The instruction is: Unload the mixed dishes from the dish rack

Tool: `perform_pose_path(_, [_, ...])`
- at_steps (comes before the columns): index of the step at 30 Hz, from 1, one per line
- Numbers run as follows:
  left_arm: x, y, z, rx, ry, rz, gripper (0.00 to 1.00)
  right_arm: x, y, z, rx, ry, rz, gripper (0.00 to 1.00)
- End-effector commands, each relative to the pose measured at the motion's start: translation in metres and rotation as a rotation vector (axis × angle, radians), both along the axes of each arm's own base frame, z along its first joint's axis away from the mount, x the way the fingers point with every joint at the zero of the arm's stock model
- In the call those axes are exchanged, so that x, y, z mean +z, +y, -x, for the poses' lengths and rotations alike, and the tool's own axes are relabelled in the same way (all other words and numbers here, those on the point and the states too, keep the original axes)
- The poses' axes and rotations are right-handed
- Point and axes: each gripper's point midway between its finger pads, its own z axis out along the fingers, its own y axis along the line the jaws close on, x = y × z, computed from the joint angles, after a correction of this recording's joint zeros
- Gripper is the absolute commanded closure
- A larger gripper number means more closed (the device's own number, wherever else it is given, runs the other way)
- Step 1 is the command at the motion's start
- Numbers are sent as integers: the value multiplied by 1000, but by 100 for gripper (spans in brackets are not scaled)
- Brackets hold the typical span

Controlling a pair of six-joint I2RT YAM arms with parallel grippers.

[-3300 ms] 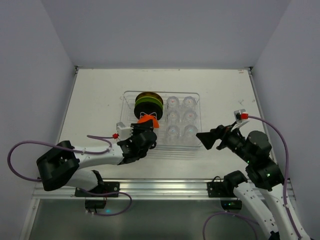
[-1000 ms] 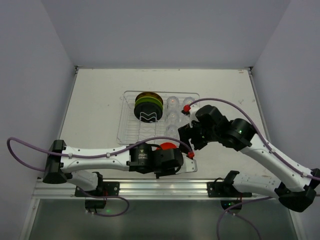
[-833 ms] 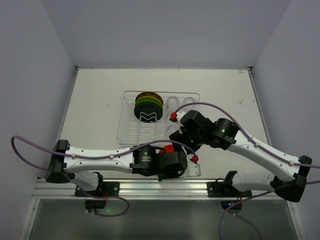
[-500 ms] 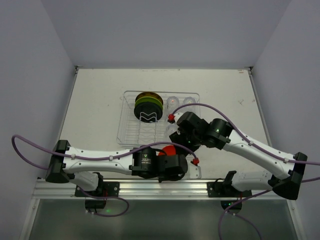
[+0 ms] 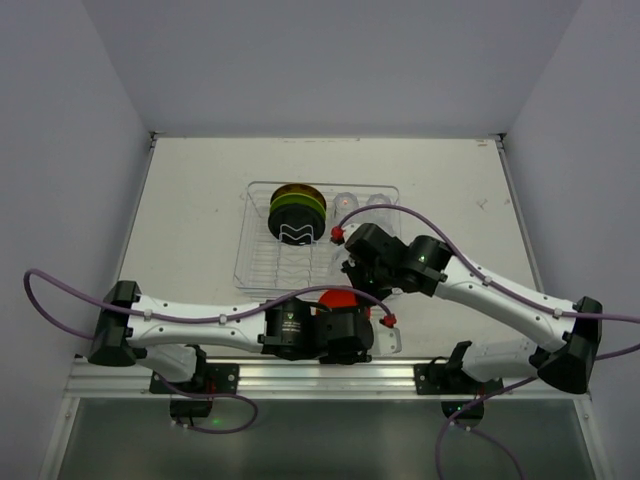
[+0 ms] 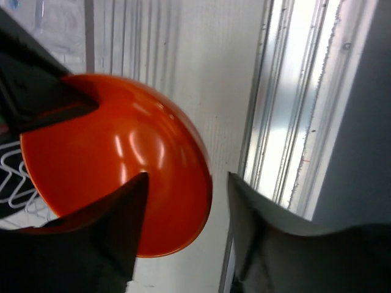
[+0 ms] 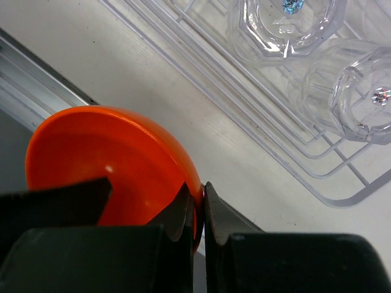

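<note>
Two robot arms meet at a small orange bowl [image 7: 110, 152], which sits tilted over the near edge of the table [image 5: 200, 200], just in front of the clear dish rack [image 5: 268, 266]. The right gripper [image 7: 197, 187] pinches the bowl's rim tightly. The left gripper [image 6: 188, 177] has its fingers spread apart around the rim, not clamping it. Upright plates [image 5: 297, 212] and glass cups [image 7: 287, 18] stand in the rack.

Bright, even light; glare on bowl [image 6: 122, 165]
</note>
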Motion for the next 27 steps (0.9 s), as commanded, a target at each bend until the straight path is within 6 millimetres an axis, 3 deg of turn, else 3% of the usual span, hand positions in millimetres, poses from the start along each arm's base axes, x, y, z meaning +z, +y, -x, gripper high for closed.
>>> perform_pose_path(1, [13,11,-35,98,-140,60,36,17,-5,-12,-18,-85,-30,100])
perform_pose_path(2, [15,7,-38,103,-131,96,31,21,-9,-20,-48,-95,-41,100])
perform_pose_path(3, [23,7,-41,109,-125,140,1,24,-11,-24,-64,-100,-54,100])
perform_pose_path(5, [41,0,-52,121,-142,245,0,32,-19,-42,-125,-115,-97,100])
perform_pose_path(7, [59,9,-73,172,-181,325,0,43,-27,-56,-178,-134,-155,100])
perform_pose_path(11, [107,28,-116,361,-276,460,0,71,-65,-110,-400,-221,-260,100])
perform_pose_path(13, [125,57,-143,539,-376,499,0,76,-81,-130,-506,-250,-298,100])
perform_pose_path(15, [137,86,-163,700,-447,506,0,88,-104,-166,-617,-307,-403,100])
perform_pose_path(16, [146,102,-177,815,-452,543,0,85,-109,-187,-675,-309,-470,100])
perform_pose_path(17, [147,119,-183,884,-465,526,0,83,-135,-204,-770,-300,-503,100])
perform_pose_path(19, [153,146,-195,1034,-458,558,0,78,-165,-234,-920,-308,-531,100])
perform_pose_path(20, [158,162,-194,1091,-467,534,0,57,-185,-252,-1005,-277,-497,100])
perform_pose_path(21, [162,173,-194,1146,-451,566,0,55,-208,-267,-1099,-309,-471,100])
perform_pose_path(22, [163,178,-192,1161,-440,574,0,47,-219,-277,-1138,-309,-450,100])
perform_pose_path(23, [159,184,-187,1162,-421,555,0,18,-235,-290,-1192,-257,-403,100])
perform_pose_path(25, [156,190,-176,1176,-366,581,0,7,-250,-308,-1227,-249,-376,100])
perform_pose_path(26, [145,196,-168,1169,-337,561,0,-18,-257,-316,-1242,-206,-332,100])
perform_pose_path(27, [139,198,-165,1159,-322,558,0,-19,-262,-326,-1233,-221,-314,100])
